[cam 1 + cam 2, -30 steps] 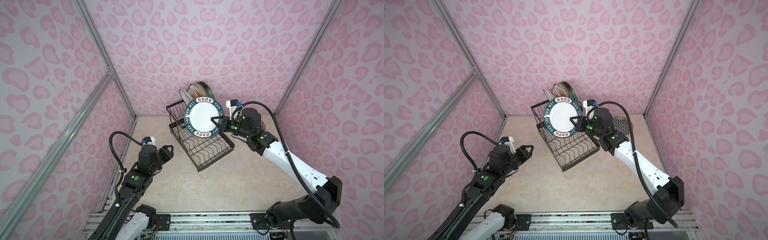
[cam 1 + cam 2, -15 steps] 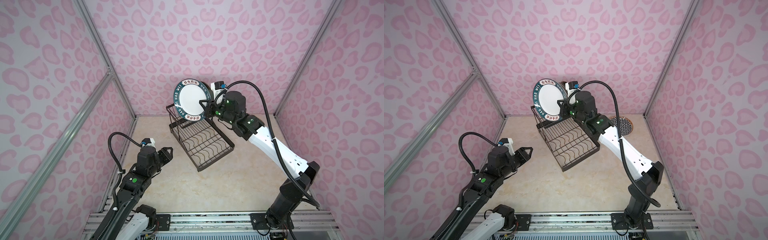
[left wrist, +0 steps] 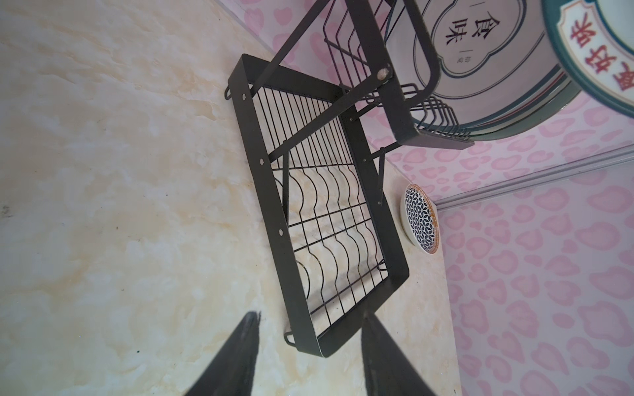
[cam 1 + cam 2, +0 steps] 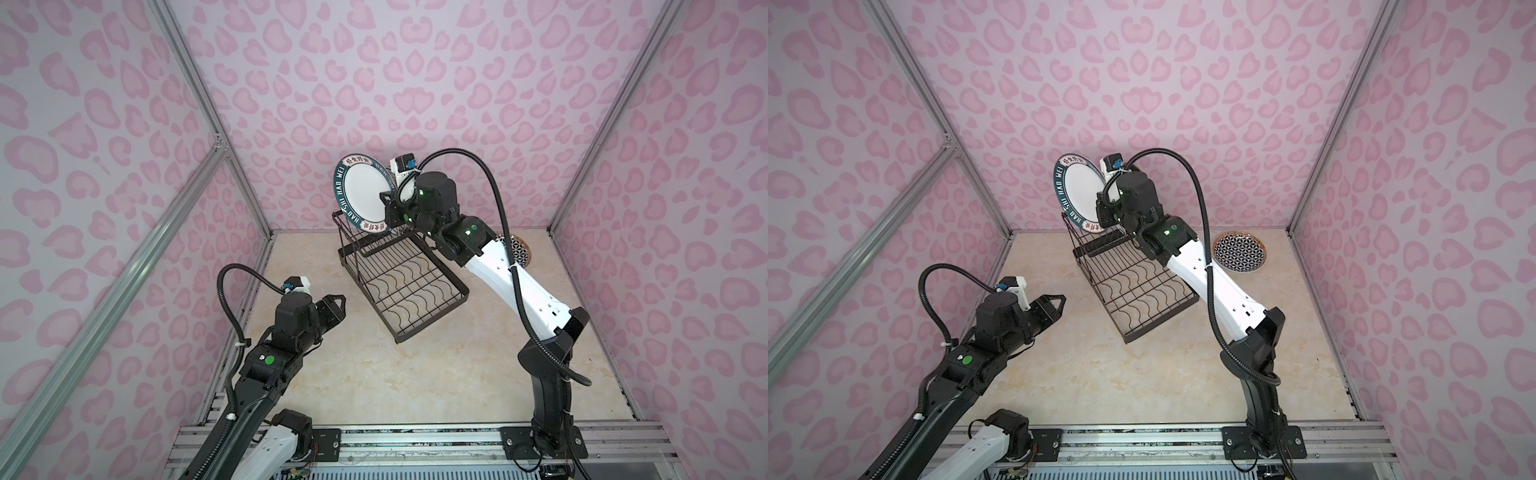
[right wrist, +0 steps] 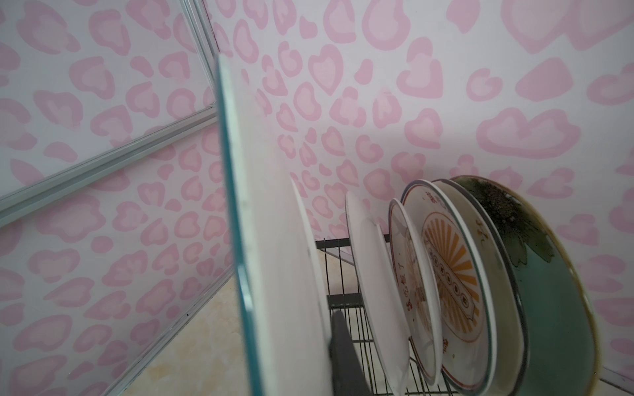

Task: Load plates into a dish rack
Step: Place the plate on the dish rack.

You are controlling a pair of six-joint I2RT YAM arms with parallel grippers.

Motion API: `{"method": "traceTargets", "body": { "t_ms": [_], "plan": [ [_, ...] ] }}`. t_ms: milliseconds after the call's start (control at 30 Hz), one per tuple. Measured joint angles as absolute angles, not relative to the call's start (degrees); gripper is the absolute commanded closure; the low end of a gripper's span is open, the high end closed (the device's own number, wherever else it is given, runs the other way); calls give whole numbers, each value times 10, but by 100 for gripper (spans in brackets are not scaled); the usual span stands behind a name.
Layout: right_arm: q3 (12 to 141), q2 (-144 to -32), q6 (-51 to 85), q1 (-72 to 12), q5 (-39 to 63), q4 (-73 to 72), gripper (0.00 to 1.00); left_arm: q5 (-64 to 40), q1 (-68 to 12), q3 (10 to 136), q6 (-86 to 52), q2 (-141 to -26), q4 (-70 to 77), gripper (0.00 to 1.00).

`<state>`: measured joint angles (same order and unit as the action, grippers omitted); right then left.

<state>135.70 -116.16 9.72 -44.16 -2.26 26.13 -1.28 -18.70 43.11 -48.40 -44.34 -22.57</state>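
The white plate with the teal-lettered rim [image 4: 361, 195] stands on edge above the raised back basket of the black wire dish rack [image 4: 432, 324], with my right gripper [image 4: 388, 208] shut on its rim. In the right wrist view this plate [image 5: 274, 240] fills the middle, and one dark finger [image 5: 339, 343] presses its back. Several plates stand beyond it in the slots: a white one [image 5: 374, 274], an orange sunburst one [image 5: 449, 281] and a pale teal flowered one [image 5: 549, 308]. My left gripper [image 4: 338, 305] hangs open and holds nothing, just off the rack's near left corner [image 3: 247, 137].
A black-white geometric plate [image 4: 1239, 252] lies flat on the beige table at the back right, beside the rack and partly behind my right arm. The rack's lower tray [image 4: 1163, 320] holds nothing. Pink patterned walls with metal posts close in the table on three sides.
My right arm has carried the teal-lettered plate up and back, from over the lower tray to above the upper basket, turning it more edge-on. The left arm has hardly moved.
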Motion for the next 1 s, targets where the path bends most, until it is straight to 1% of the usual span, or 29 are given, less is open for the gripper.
{"method": "traceTargets", "body": {
  "t_ms": [300, 600, 1000],
  "plan": [
    [1457, -1237, 32, -461, -103, 300, 100, -39, -187, 413, -494, -452, -212, 50],
    [1491, -1277, -32, -479, -179, 298, 100, -58, -187, 400, -499, -456, -191, 50],
    [1492, -1308, -114, -498, -264, 266, 100, -67, -187, 397, -510, -471, -166, 51]
  ]
}}
